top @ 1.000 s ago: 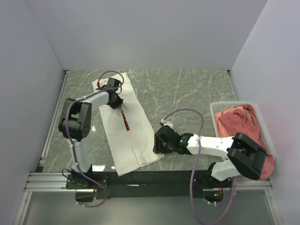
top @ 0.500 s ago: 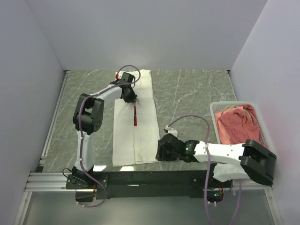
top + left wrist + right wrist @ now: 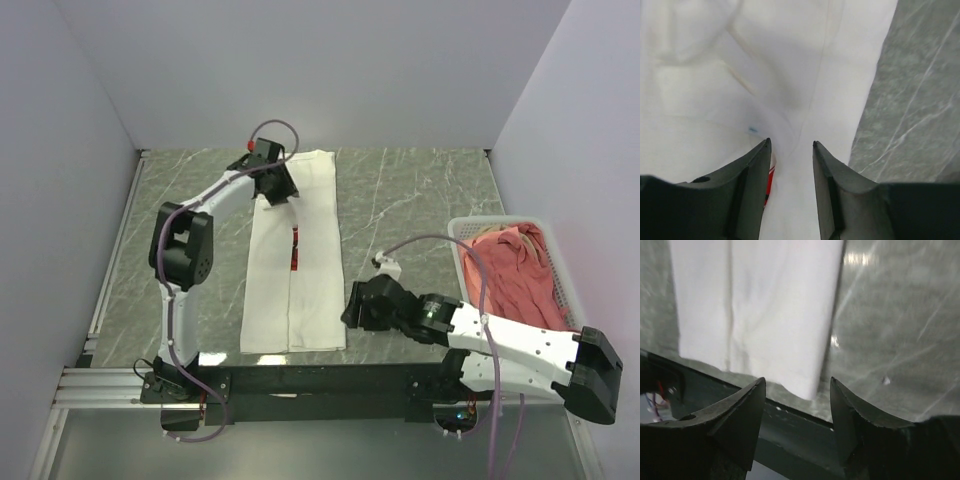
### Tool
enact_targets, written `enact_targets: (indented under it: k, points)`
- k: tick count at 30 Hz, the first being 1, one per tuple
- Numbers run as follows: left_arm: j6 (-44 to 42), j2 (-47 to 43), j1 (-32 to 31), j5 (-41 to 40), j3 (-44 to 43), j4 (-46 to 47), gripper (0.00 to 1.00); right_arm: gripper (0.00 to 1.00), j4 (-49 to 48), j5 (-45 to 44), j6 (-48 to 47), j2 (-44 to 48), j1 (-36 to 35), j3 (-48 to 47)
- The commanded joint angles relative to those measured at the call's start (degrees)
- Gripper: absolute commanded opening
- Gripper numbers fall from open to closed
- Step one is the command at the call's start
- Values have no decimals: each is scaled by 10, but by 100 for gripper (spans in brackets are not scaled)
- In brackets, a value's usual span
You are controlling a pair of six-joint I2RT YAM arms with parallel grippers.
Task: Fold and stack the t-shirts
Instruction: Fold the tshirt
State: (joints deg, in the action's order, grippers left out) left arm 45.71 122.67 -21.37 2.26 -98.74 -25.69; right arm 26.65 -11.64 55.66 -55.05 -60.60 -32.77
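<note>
Close to the near edge of the marble worktop (image 3: 420, 200), the right gripper (image 3: 352, 308) hangs just beside the near right corner of the white t-shirt (image 3: 315, 270), its jaws wide apart with nothing between them. That shirt lies flat as a long folded strip running from near edge to far, a sliver of its red print (image 3: 296, 248) showing along the middle fold. Off to the right, a salmon-pink t-shirt (image 3: 520, 270) is heaped in the white slatted basket (image 3: 456, 236). At the strip's far end, the left gripper (image 3: 280, 190) sits over the cloth, jaws parted and clamping nothing
</note>
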Motion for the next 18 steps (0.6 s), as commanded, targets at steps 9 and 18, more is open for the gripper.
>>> enact_targets:
  k: [9, 18]
  points:
    - [-25, -64, 112, -28, -43, -27, 40, 61, -83, 39, -133, -152, 109, -173]
    - [-91, 55, 126, 38, -185, -34, 50, 58, -107, 51, -144, -351, 55, -291]
